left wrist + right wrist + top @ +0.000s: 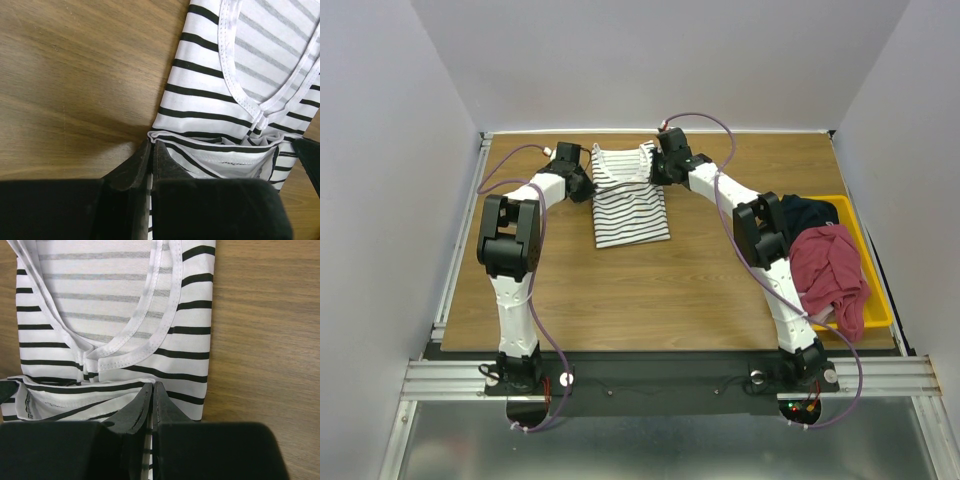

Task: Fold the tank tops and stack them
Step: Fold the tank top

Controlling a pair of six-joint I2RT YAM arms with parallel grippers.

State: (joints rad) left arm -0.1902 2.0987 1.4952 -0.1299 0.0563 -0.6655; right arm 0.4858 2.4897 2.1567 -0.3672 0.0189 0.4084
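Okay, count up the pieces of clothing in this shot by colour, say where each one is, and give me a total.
White with dark stripes: 1, the striped tank top, laid out on the table.
Dark red: 1, the red tank top, crumpled in the yellow bin.
Dark navy or black: 1, a dark cloth bunched in the same bin; what garment it is cannot be told.
Total: 3

Seen from above, the left gripper [582, 178] and right gripper [662, 165] cover the far side edges of the striped tank top [630, 205]. In both wrist views the picture's edge cuts off its hem, and the black fingers hide the fabric edge pinched between them. Well to the right of the striped tank top, the dark red tank top [830, 270] and a dark cloth [805, 212], too bunched to identify, cover most of the yellow bin [855, 215].
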